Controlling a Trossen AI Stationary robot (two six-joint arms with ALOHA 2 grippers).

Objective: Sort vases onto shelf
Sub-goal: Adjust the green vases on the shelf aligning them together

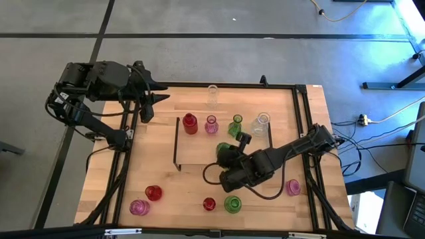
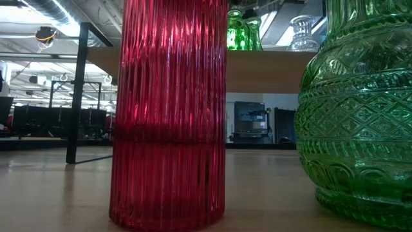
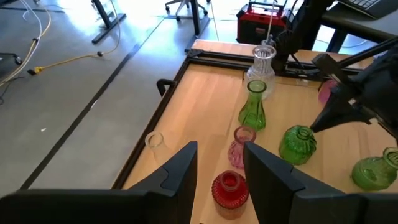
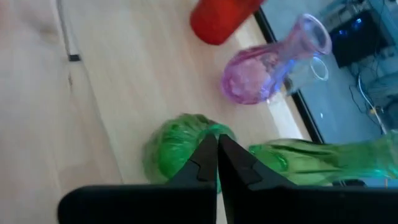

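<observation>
On the light-wood shelf a red vase, a pink vase, a tall green vase and a clear vase stand in a row. In front of the row stands a round green vase. My right gripper is shut, its tip slanting down at this vase's top. Over the table's far left corner my left gripper hangs open, with nothing between its fingers. Neither gripper shows in the low view. My right gripper's shut fingertips stand right at the upper part of the round green vase, slanting down from the table's right. I cannot tell whether they touch it. The vase stands upright on the shelf.
A clear vase stands on the table behind the shelf. Along the near edge stand a red, a pink, a small red, a green and a pink vase. Black frame rails border the table.
</observation>
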